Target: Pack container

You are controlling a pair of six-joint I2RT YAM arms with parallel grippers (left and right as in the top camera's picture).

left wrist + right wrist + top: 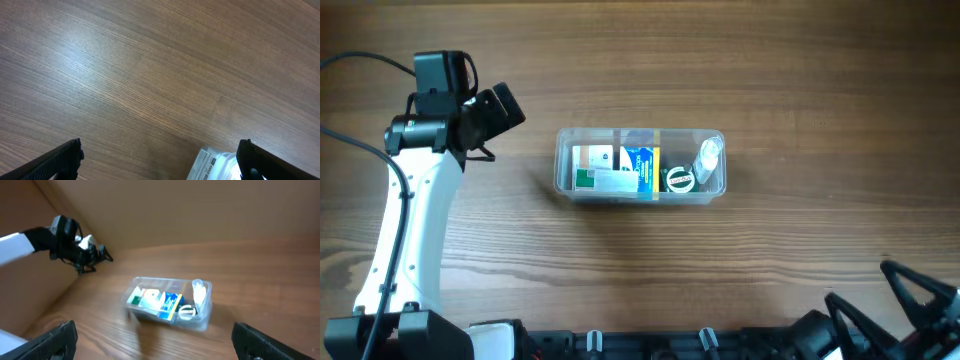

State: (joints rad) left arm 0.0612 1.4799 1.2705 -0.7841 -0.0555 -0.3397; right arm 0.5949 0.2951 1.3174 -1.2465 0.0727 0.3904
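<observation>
While both arms stand clear of it, the container sits near the middle of the overhead frame on the wooden table, its long side running left to right. Inside it lie a white-and-green box at the left end, a blue-and-yellow box next to it, a small round black-and-white item, and a clear bottle at the right end.

The left gripper hangs at the upper left of the overhead frame, well apart from the tub. In its wrist view its two dark fingers fill the lower corners, spread wide with only bare wood between them; a corner of the container shows at the bottom edge near the right finger.

The right gripper is at the lower right of the overhead frame, also well away. Its wrist view shows its fingers far apart in the lower corners, holding nothing, with the container at frame center beyond them.
</observation>
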